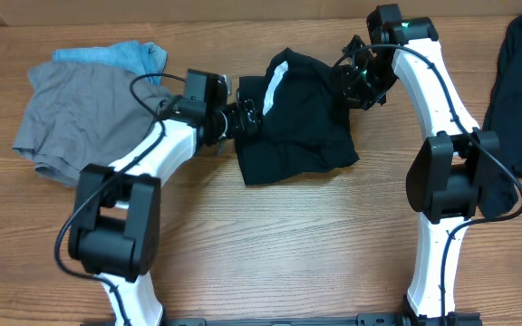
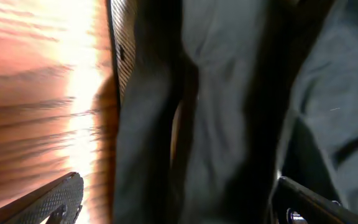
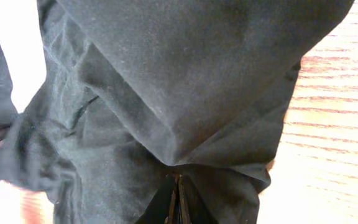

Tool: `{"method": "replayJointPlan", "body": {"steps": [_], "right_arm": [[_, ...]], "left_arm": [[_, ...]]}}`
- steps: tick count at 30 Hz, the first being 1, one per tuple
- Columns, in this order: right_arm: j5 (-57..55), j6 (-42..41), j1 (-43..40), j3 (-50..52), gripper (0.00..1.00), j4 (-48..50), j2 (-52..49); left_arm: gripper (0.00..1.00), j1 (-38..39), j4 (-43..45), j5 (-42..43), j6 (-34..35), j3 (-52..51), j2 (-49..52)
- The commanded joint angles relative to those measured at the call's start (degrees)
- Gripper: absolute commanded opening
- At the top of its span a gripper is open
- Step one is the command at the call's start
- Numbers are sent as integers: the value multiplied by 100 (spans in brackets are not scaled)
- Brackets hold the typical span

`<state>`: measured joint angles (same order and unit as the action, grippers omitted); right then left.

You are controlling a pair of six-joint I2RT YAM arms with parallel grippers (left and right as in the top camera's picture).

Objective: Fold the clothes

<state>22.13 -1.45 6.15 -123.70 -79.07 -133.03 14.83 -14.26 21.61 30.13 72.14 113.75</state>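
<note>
Black shorts [image 1: 302,127] pinched in R tool [image 3: 178,199]; L tool [image 2: 182,205] jaws apart.

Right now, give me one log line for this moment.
left tool: open at black shorts | right tool: shut on black shorts | grey garment: lying at left
</note>
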Motion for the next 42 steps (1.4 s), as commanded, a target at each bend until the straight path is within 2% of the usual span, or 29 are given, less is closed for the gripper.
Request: {"method": "replayJointPlan", "body": {"steps": [1,13,25,26,27,28,29,30,32,34,37,38,39,42], "right_arm": [[48,44,20,-109,4,4,26],[376,50,101,-107,4,20,26],[505,195,1062,-46,4,402,24],[496,195,1067,-46,4,402,24],[496,192,1067,-46,4,417,24],[496,195,1067,-46,4,435,24],[494,195,1047,-48,4,446,24],[461,195,990,-85,4,426,26],[74,184,793,-393,4,192,26],[-531,-76,522,-798,4,2,37],[-942,-487,33,-984,4,129,37],[-933,-575,-153,-935,4,199,33],[-925,-592,-328,-826,4,302,24],[-925,-608,-678,-295,4,699,24]], "left_arm": [[100,11,225,422,278,13,422],[100,179,1023,957,776,13,968],[100,299,1589,916,933,13,968],[96,299,1589,916,929,13,968],[86,299,1589,914,929,13,968],[70,299,1591,914,929,13,968],[64,299,1596,914,929,13,968],[63,299,1606,916,931,13,968],[72,299,1606,944,929,13,968],[72,299,1606,951,927,13,968],[60,299,1604,962,909,13,968],[52,299,1604,962,909,13,968],[45,299,1613,953,914,13,968],[34,299,1676,955,914,13,968]]}}
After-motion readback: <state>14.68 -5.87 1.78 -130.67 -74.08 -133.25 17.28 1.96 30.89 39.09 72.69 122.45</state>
